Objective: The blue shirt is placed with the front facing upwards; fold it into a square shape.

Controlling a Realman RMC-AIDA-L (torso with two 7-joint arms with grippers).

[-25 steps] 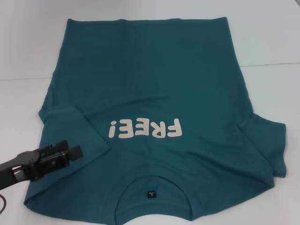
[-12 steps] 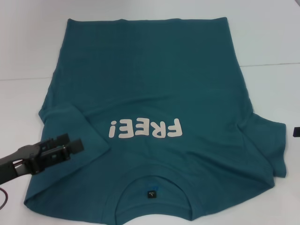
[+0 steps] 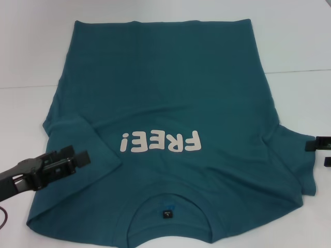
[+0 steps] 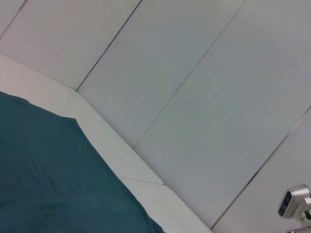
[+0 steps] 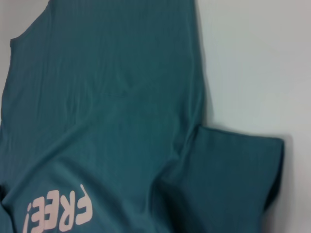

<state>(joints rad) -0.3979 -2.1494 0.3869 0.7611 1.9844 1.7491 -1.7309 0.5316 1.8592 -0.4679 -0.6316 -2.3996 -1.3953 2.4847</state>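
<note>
Head view: shirt (image 3: 165,119) lies flat, front up, filling most of the frame; collar at the bottom edge, hem at the top, white "FREE!" print (image 3: 159,142) reading upside down at centre. Bare white counter (image 3: 289,46) along the top and both sides, widest at upper right. Left sleeve is folded in over the body; right sleeve sticks out at mid right. Soft matte knit, shallow wrinkles near the sleeves. Left pincer (image 3: 72,161) at lower left over the folded sleeve, fingers wide apart, holding nothing. Right pincer (image 3: 323,150) just enters at the right edge beside the sleeve; can't tell its opening.

Left wrist view: shirt edge (image 4: 53,174) at lower left, white counter strip, panelled wall beyond.

Right wrist view: shirt body, sleeve (image 5: 233,179) at lower right, bare counter along the right.
</note>
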